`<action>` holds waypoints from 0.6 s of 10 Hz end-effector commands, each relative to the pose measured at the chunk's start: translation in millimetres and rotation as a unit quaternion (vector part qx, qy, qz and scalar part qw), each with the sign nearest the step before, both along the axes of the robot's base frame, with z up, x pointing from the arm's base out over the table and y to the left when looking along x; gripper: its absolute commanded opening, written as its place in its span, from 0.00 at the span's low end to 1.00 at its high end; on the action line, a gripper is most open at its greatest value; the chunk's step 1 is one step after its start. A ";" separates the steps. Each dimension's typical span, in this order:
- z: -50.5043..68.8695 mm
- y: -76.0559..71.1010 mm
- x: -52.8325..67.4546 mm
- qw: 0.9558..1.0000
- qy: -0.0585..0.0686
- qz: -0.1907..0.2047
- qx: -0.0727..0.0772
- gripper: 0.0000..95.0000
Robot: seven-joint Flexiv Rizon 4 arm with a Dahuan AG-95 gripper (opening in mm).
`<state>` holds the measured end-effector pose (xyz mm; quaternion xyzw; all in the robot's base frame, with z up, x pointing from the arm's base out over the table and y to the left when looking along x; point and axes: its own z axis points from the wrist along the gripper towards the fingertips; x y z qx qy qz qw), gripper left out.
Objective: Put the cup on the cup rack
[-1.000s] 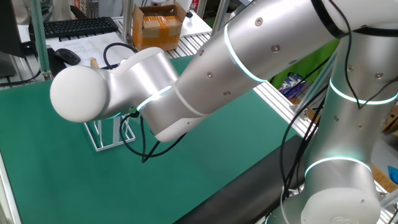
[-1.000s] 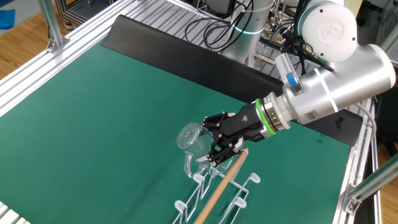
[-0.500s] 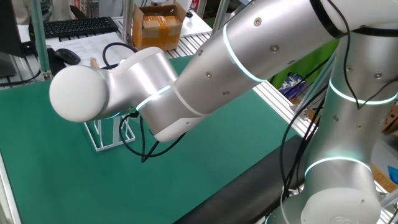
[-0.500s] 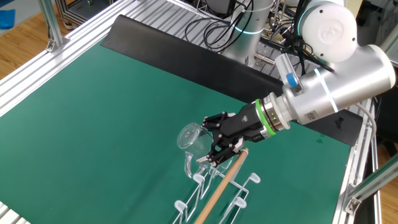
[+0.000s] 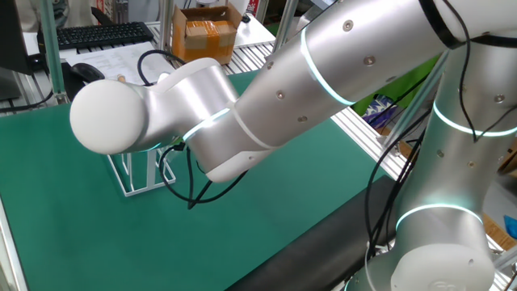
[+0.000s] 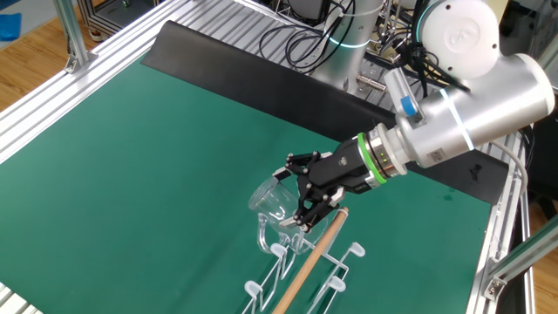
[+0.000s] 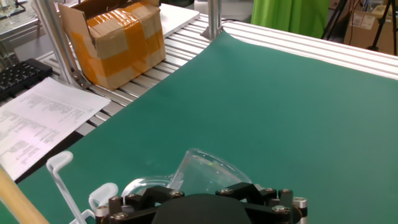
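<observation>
From the other fixed view I see my gripper [image 6: 307, 194] clenched around the cup [image 6: 270, 199], a clear glass mug held tilted, its open mouth facing away from the arm. The cup hangs at the near end of the cup rack [image 6: 301, 262], just above one white peg and beside the tip of the wooden rod. The rack stands on the green mat [image 6: 157, 157]. In one fixed view the arm hides nearly all of the rack. In the hand view a cardboard box [image 7: 115, 40] sits beyond the mat.
</observation>
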<state>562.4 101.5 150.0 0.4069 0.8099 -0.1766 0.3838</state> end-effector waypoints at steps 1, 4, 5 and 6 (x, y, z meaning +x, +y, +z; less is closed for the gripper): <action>1.8 -1.3 -2.0 1.000 0.005 0.006 -0.003 1.00; 8.1 -5.5 -6.7 1.000 0.017 0.017 0.000 1.00; 12.5 -8.7 -10.0 0.999 0.024 0.022 0.008 0.80; 14.6 -10.3 -11.9 0.999 0.026 0.023 0.014 0.80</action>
